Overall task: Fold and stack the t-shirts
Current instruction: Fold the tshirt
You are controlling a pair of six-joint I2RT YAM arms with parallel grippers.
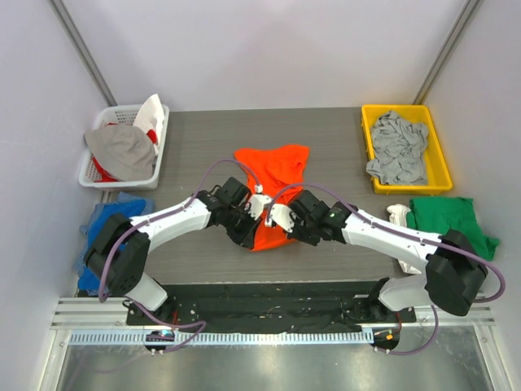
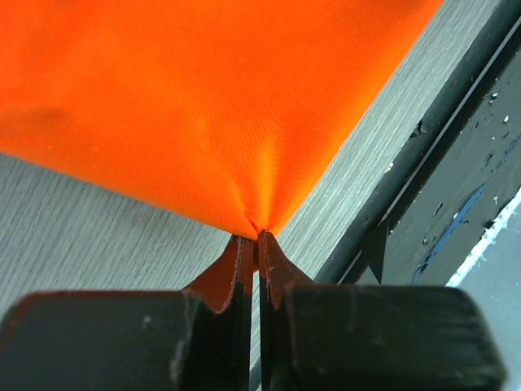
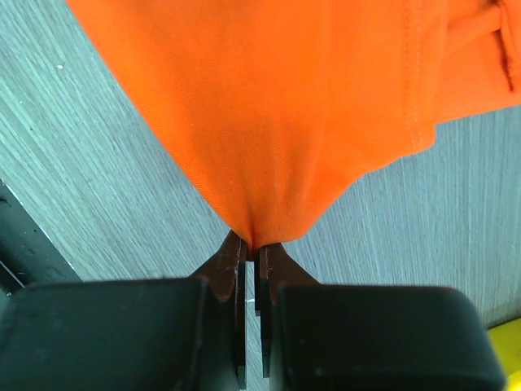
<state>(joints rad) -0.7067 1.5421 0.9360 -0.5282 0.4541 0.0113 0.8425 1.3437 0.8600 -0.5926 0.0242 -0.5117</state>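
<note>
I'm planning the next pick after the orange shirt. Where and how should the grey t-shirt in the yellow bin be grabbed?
Pinch a raised fold near the middle of the grey t-shirt, coming straight down from above. It lies crumpled inside the yellow bin, whose walls would likely block a sideways approach, and no flat hem shows to slide a finger under.

Orange t-shirt (image 1: pixel 273 167), green t-shirt (image 1: pixel 444 216), yellow bin (image 1: pixel 395 108), grey table (image 1: pixel 203 155)

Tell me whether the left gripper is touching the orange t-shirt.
Touching. The left wrist view shows the left gripper clamped on a pinch of the orange t-shirt.
</note>
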